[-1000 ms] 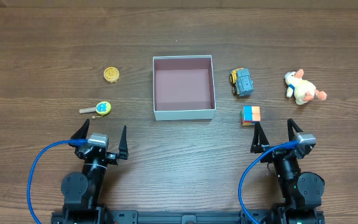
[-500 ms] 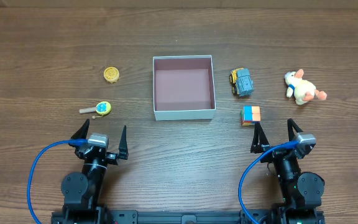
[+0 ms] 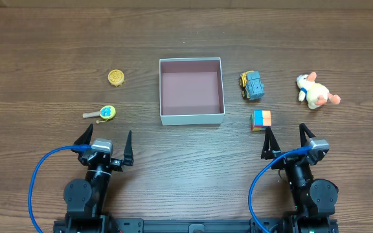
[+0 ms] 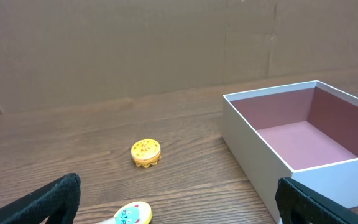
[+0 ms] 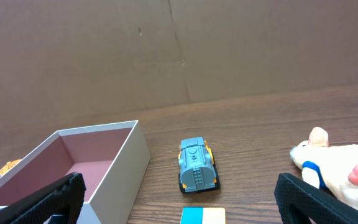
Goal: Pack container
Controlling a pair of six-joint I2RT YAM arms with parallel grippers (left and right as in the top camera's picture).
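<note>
Nearest me, my left gripper (image 3: 110, 131) and right gripper (image 3: 285, 128) both stand spread wide with nothing between the fingers. Just past the right one lies a coloured cube (image 3: 261, 120); past the left, a small rattle (image 3: 102, 114). The container (image 3: 192, 118) sits mid-table (image 3: 44, 39) between the arms. It is square with no long axis, its mouth faces up, and only its maroon floor shows inside. Right of it are a toy truck (image 3: 252, 86) and a plush (image 3: 315, 92), which the right wrist view shows and the left does not. A yellow disc (image 3: 116, 77) lies far left.
</note>
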